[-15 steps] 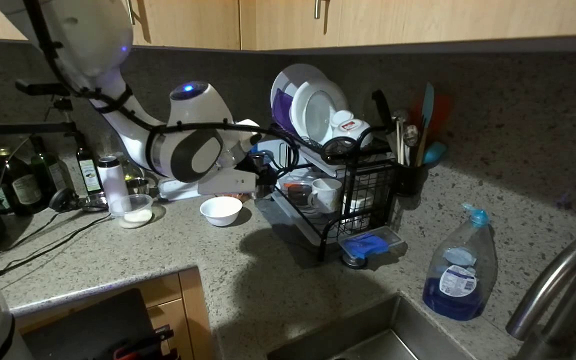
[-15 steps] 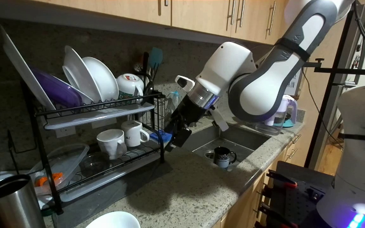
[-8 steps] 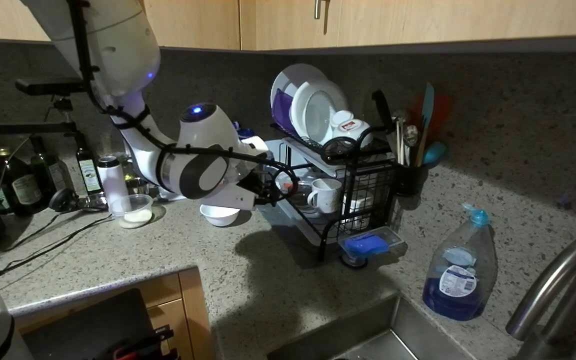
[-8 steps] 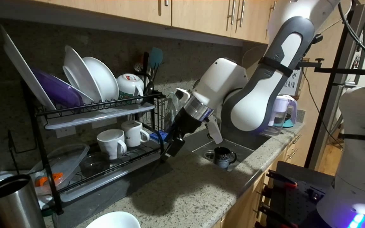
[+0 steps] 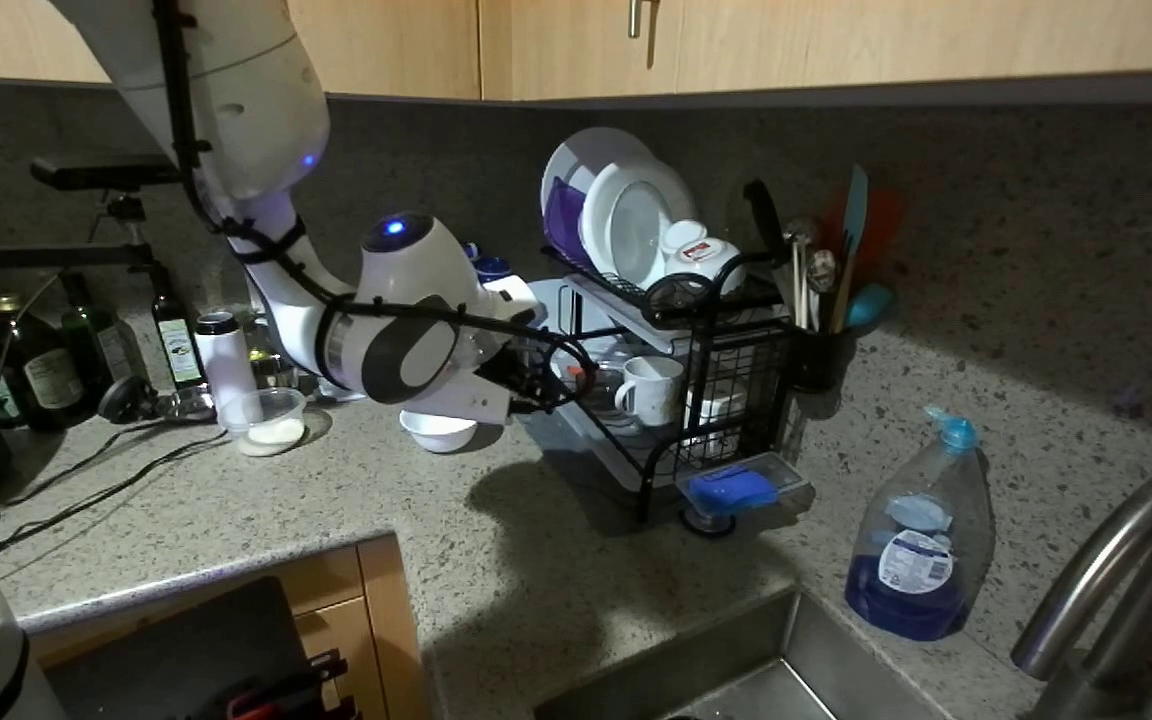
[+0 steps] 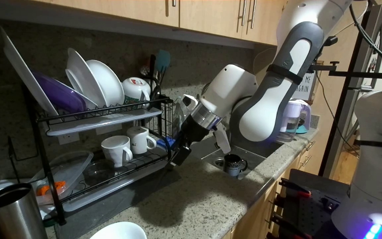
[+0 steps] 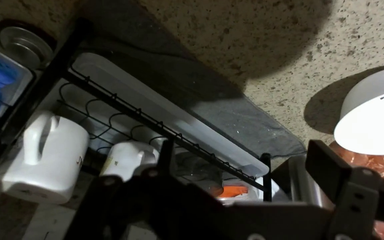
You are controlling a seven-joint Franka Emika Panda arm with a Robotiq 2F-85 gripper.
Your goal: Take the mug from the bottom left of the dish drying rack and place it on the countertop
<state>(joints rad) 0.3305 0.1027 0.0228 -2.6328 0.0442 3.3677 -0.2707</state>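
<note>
Countertop [image 6: 207, 196] lay before the dish drying rack [image 6: 104, 122]; the gripper [image 7: 243, 150], spread wide and empty, hung near the rack's front; the mug [image 6: 114, 150], one of two, stood on the rack's lower tier; grasp and placing remained

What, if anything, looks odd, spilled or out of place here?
I see nothing spilled or broken. Mildly odd: in an exterior view, a dark mug stands in the sink, apart from the white mugs in the dish drying rack.
</note>
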